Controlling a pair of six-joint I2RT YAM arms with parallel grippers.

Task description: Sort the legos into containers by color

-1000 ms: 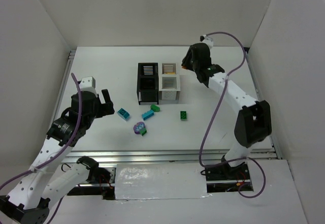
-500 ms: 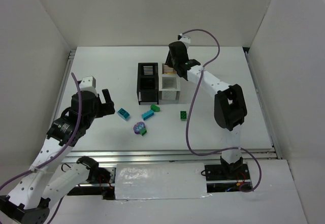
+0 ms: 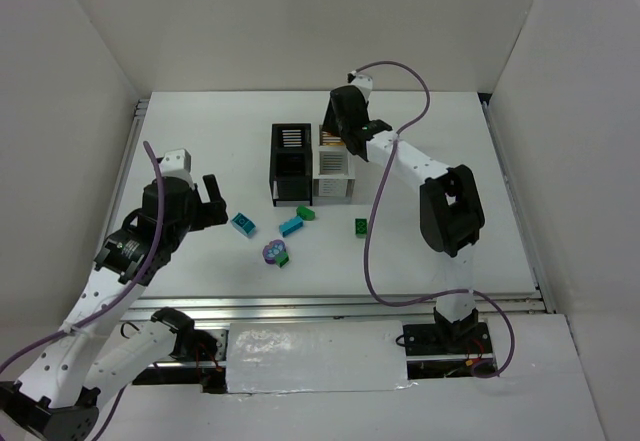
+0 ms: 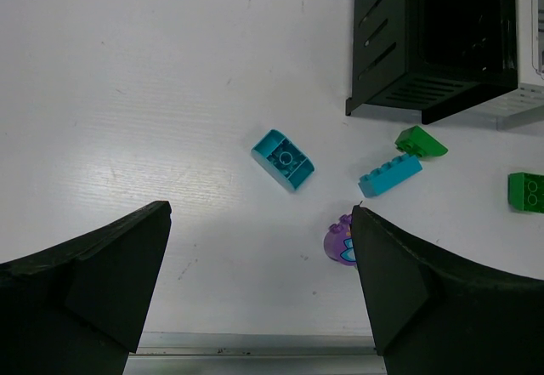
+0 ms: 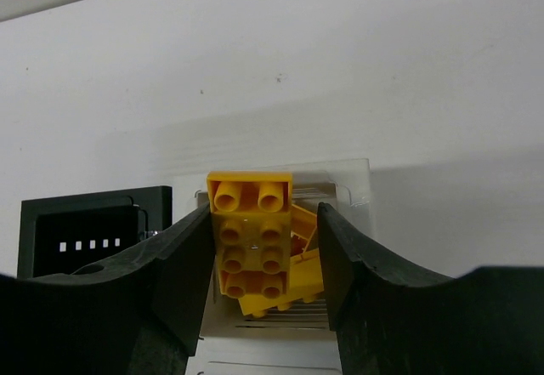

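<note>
Seen from above, the right gripper (image 3: pixel 344 126) hangs over the far white container (image 3: pixel 334 141) of the four clustered containers (image 3: pixel 310 161), with yellow-orange showing inside, while the loose legos (image 3: pixel 291 226) lie scattered on the table (image 3: pixel 450 161) in front of the boxes, suggesting the sort is barely begun beyond the yellows; what the black boxes hold cannot be made out. The left wrist camera shows the left gripper (image 4: pixel 259 222) spread wide and empty above a teal brick (image 4: pixel 283 159), with a blue bar (image 4: pixel 389 175), a green wedge (image 4: pixel 421 142) and a green brick (image 4: pixel 527 192) near the black container (image 4: pixel 433 39), and a purple piece (image 4: pixel 338 241) half hidden behind one finger. The right wrist camera shows the jaws letting go of a yellow brick (image 5: pixel 251 239) into the white container, more yellow pieces (image 5: pixel 297 286) lying below
</note>
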